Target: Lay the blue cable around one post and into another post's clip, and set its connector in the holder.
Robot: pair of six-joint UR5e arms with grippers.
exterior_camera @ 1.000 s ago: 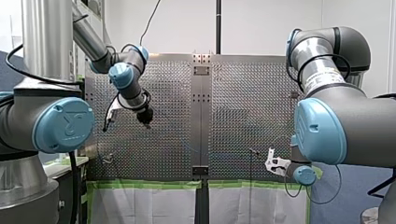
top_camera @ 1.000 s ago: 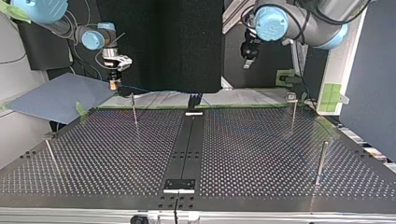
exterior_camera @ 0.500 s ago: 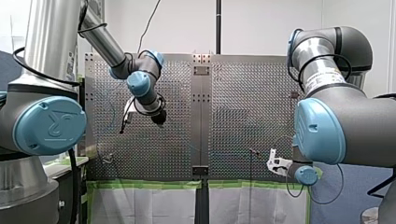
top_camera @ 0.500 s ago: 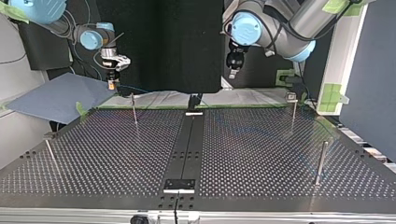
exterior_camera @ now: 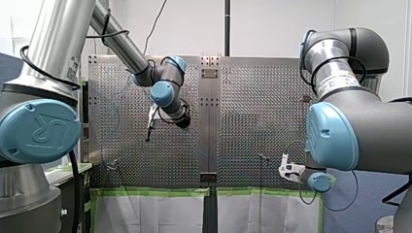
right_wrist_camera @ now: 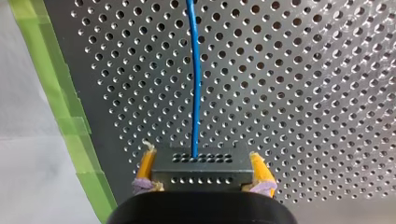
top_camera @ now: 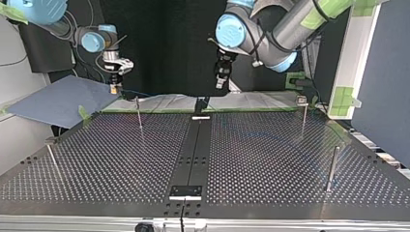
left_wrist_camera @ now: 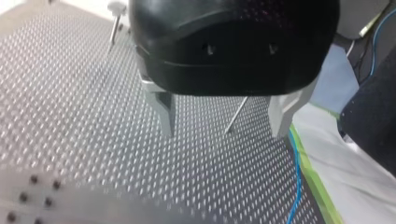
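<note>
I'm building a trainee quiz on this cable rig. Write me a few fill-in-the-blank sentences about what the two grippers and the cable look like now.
1. The cable leaving the connector is ____.
2. The right gripper is shut on the connector with ____ pads.
3. The fingers of the left gripper stand ____, with nothing between them.
4. The tape along the table edge is ____.

Missing words: blue; yellow; open; green.

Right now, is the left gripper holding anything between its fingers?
No, the left gripper stands open above the perforated table, nothing clamped between its fingers.
</note>
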